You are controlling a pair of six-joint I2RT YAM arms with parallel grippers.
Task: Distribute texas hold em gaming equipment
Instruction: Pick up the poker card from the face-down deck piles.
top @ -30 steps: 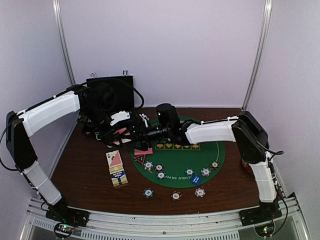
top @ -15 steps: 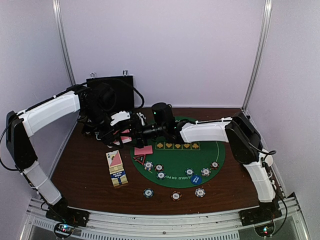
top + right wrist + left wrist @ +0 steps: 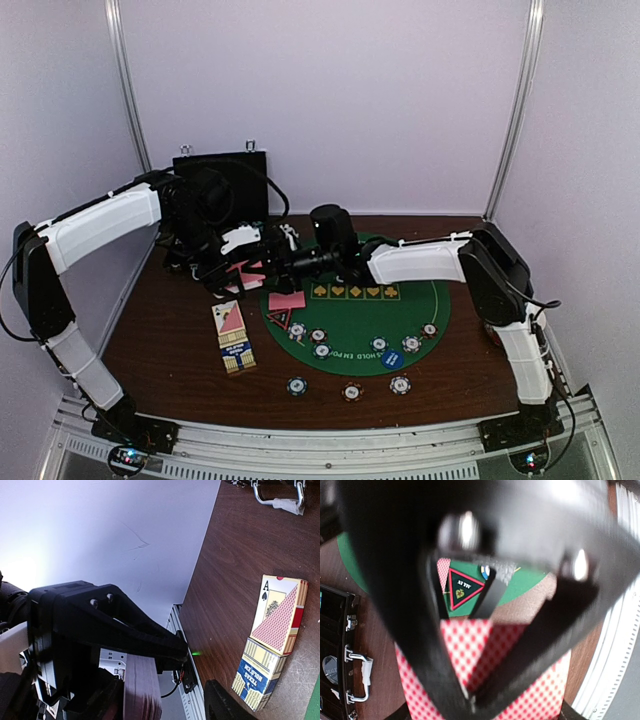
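While the left claw (image 3: pixel 243 268) is clamped on a deck of pink-backed cards (image 3: pixel 485 650), held above the far left of the counter (image 3: pixel 160 340) beside the green mat (image 3: pixel 410 305), the right claw (image 3: pixel 283 262) reaches in to the deck's edge. Whether its jaws stand wide or pinch a card I cannot tell. By the layout, the job looks partly done. Striped chips (image 3: pixel 411 344) lie along the mat's near arc with a blue button (image 3: pixel 391 360). Three more chips (image 3: pixel 351 392) sit on the counter just off the mat's near rim, and a single pink card (image 3: pixel 288 300) lies face down on the mat's left side. Dealing seems the step in hand, with most of the deck left to share out.
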